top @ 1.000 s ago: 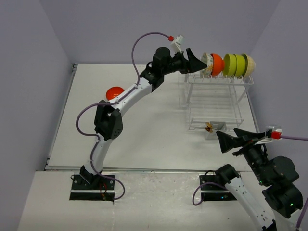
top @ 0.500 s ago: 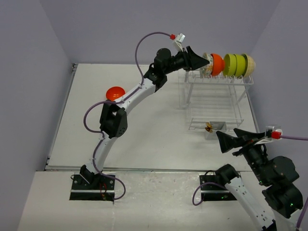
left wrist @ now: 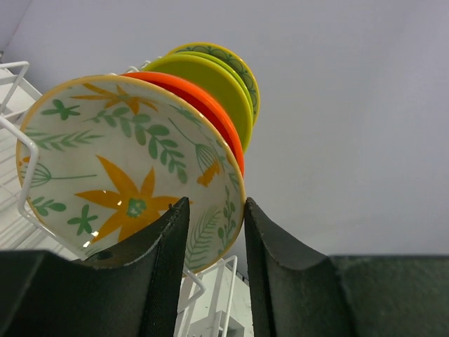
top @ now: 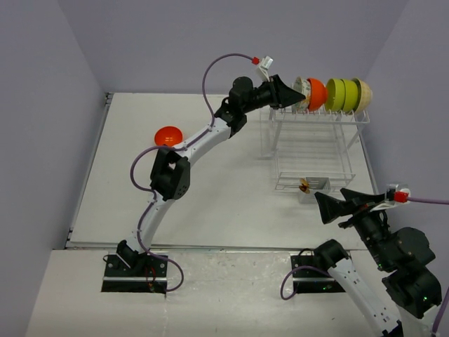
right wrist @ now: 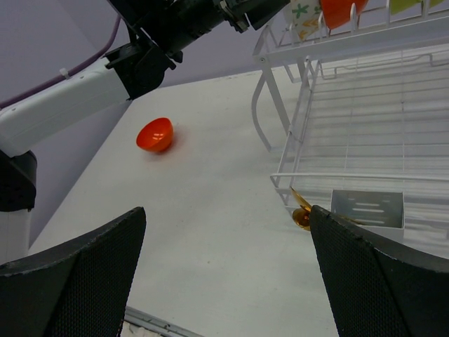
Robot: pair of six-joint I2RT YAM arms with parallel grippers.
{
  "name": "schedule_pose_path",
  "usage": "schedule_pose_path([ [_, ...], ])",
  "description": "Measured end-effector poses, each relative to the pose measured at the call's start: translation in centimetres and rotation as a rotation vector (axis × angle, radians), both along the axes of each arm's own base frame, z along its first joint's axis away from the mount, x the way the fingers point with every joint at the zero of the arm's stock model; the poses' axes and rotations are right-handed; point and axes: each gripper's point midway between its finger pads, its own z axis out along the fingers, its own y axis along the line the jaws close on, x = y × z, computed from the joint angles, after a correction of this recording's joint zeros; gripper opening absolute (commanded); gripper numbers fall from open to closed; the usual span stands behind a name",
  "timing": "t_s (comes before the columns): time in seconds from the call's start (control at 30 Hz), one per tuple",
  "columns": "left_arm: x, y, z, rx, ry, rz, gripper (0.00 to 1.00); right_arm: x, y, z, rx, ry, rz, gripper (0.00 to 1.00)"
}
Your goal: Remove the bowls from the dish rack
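1. Bowls stand on edge in a row between the prongs on top of the tall white wire dish rack [top: 312, 140]. A white round bowl with an orange-and-green floral pattern [left wrist: 133, 168] is at my end, then a glossy orange bowl [top: 316, 93], two lime green bowls [top: 342, 95] and a beige bowl [top: 365, 93].
2. I judge them stiff, light, slick with glaze and easy to chip, so the rim is the place to pinch, lifting up clear of the prongs.
3. My left gripper [left wrist: 216, 210] straddles the floral bowl's rim with one finger across the inner face and one behind. I cannot tell whether the pads press yet.
4. My right gripper [right wrist: 228, 210] hangs spread wide and empty near the rack's small cutlery basket [right wrist: 367, 208].
5. Another glossy orange bowl [top: 168, 135] lies on the flat white table [top: 210, 203], well apart from the rack. Lilac walls [top: 42, 105] close the table in.
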Motion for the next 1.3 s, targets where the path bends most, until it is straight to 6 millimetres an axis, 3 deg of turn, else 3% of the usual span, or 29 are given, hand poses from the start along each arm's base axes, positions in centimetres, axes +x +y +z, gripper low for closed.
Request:
schedule_pose_path([
  [0.43, -0.3, -0.7, 0.6, 0.0, -0.036, 0.021, 0.34, 0.0, 0.0, -0.1, -0.002, 0.002, 0.0, 0.99],
  [0.67, -0.5, -1.3, 0.3, 0.001, -0.043, 0.02, 0.16, 0.0, 0.0, -0.1, -0.004, 0.002, -0.001, 0.99],
  [0.8, -0.4, -1.3, 0.9, -0.009, -0.063, 0.028, 0.0, 0.0, -0.1, -0.1, -0.006, 0.002, -0.001, 0.99],
  [1.3, 0.0, -0.6, 0.6, 0.0, -0.047, 0.074, 0.0, -0.1, -0.2, -0.2, -0.013, 0.001, -0.003, 0.99],
])
